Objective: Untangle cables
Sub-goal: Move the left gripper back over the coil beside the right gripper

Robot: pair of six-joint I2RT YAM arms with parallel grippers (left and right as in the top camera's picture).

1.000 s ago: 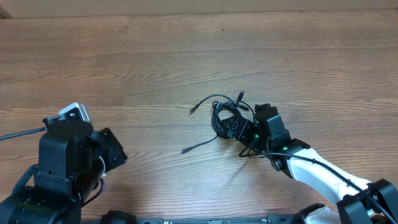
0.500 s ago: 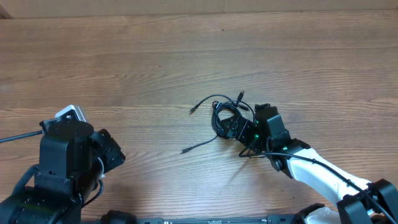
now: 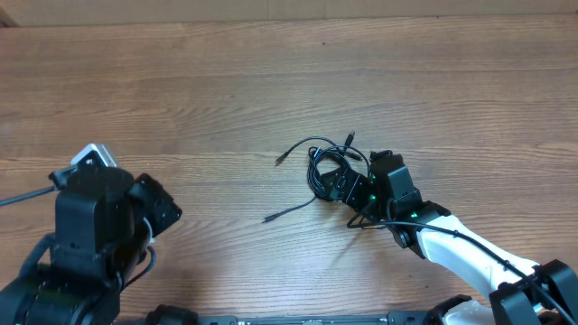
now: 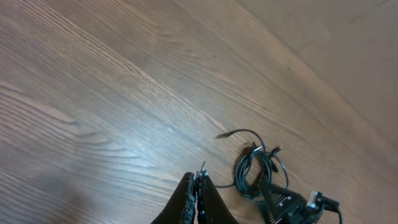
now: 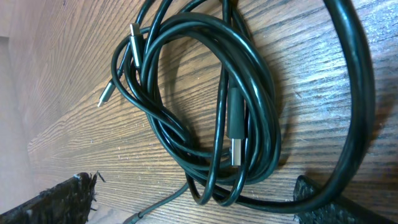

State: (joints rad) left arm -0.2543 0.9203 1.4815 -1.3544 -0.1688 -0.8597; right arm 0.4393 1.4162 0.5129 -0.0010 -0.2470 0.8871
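Cables (image 5: 234, 118) seemingly lie within the right gripper (image 5: 193, 202).

Overhead cam looks down at a slant over the table (image 3: 271, 81). Right wrist cam is jammed right up close on the cables (image 5: 231, 112). Left wrist cam sits well back, angled across the wood toward that same tangle.

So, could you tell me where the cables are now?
Overhead, the cables lie bunched right of centre on the table, at the tips of the open right pincer.
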